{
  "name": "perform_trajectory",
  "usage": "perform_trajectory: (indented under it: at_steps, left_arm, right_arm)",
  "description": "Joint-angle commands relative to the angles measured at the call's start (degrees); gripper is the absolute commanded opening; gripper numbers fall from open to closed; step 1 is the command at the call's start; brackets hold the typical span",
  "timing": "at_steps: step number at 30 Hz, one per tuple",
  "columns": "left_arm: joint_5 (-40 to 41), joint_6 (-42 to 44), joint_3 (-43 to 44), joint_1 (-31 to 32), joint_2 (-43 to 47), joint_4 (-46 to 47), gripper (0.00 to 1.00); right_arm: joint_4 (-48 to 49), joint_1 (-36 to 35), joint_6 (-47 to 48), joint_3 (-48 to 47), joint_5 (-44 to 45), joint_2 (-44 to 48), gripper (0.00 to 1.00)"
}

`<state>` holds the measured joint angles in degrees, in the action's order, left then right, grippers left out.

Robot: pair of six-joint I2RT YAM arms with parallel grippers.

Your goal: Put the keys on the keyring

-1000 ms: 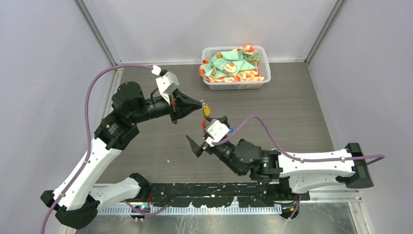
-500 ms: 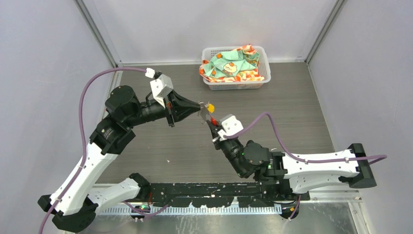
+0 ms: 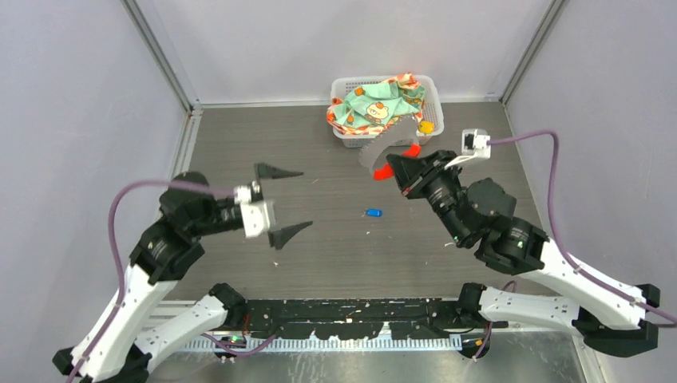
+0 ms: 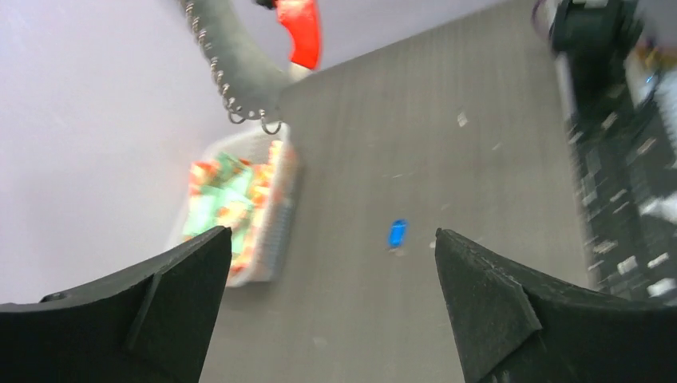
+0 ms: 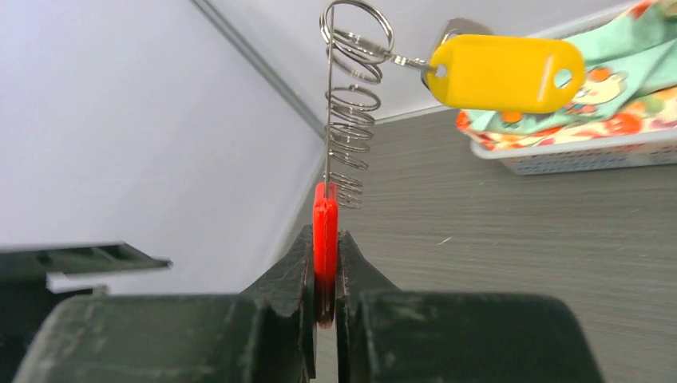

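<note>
The keyring (image 5: 352, 104), a flat, curved metal plate with small loops along its edge, hangs in the air by its red tag (image 5: 325, 227). My right gripper (image 5: 325, 239) is shut on that tag. The yellow-tagged key (image 5: 507, 73) hangs from the top loop. From above, the right gripper (image 3: 403, 171) is just in front of the basket, with the keyring (image 3: 382, 146) blurred and the yellow tag (image 3: 429, 126) at its far end. The blue-tagged key (image 3: 373, 212) lies alone on the table (image 3: 319, 255), also in the left wrist view (image 4: 397, 233). My left gripper (image 3: 283, 203) stands wide open and empty, left of the blue key.
A white basket (image 3: 429, 128) with a patterned cloth (image 3: 375, 104) stands at the back of the table, right behind the keyring. Grey walls close in the left, right and back sides. The black base rail (image 3: 351, 315) runs along the near edge.
The left gripper let go of the keyring, opened wide and drew back to the left. The right gripper shut on the red tag and swung the keyring with the yellow key right, toward the basket.
</note>
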<state>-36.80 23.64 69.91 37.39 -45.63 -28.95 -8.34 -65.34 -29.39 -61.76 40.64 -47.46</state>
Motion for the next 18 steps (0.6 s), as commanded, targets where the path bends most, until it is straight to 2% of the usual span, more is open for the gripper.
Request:
perform_trajectory:
  at_steps: [1, 2, 4, 6, 8, 12, 15, 18]
  left_arm:
    - [-2.79, 39.74, -9.78, -0.15, 7.81, -1.43, 1.00]
    - [-2.44, 48.79, -12.72, -0.12, 9.31, 0.38, 1.00]
    - [-1.18, 55.75, -18.88, -0.13, 10.90, 8.86, 1.00]
    - [2.68, 58.40, -23.78, -0.21, 11.69, 19.11, 1.00]
    - [6.73, 57.26, -24.64, -0.14, 11.56, 22.93, 1.00]
    - [9.10, 55.68, -23.97, -0.26, 12.75, 19.23, 1.00]
    - [8.60, 56.56, -26.13, -0.23, 13.89, 20.08, 1.00]
    - [6.03, 57.32, -25.46, -0.23, 14.33, 15.68, 1.00]
  right_arm:
    - [-12.38, 6.30, -18.25, -8.10, -16.82, -4.83, 0.01]
    - [-12.73, 8.11, -20.06, -9.05, -21.40, -6.43, 0.01]
    - [-11.53, 11.89, -23.43, -10.39, -28.44, -9.69, 0.01]
    - [-9.25, 16.49, -28.16, -11.18, -38.04, -12.73, 0.01]
    - [-6.50, 21.76, -34.07, -12.15, -52.01, -15.84, 0.01]
    - [-4.56, 29.11, -40.44, -14.77, -71.52, -22.32, 0.01]
    - [-3.67, 31.23, -43.44, -15.70, -81.34, -25.79, 0.01]
    - [1.48, 31.47, -48.93, -13.89, -88.09, -27.29, 0.01]
